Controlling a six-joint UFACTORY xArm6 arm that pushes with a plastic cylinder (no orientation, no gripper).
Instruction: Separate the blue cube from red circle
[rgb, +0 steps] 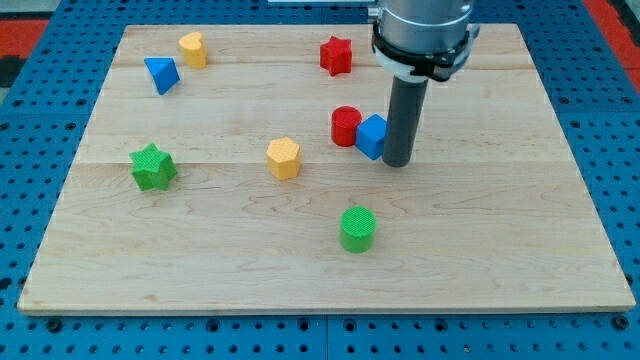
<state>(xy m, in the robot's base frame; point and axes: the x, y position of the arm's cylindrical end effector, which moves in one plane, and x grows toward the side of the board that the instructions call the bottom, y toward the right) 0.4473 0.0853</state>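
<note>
The blue cube (371, 136) sits near the board's middle, touching the red circle (346, 126) on its left. My tip (397, 163) is right beside the blue cube on its right side, touching it or nearly so. The dark rod rises from there to the arm's grey housing at the view's top.
The wooden board (500, 260) also holds a red star (337, 55), a yellow hexagon (283, 158), a green circle (358, 228), a green star (152, 167), a blue triangle (161, 74) and a yellow block (193, 48). Blue pegboard surrounds the board.
</note>
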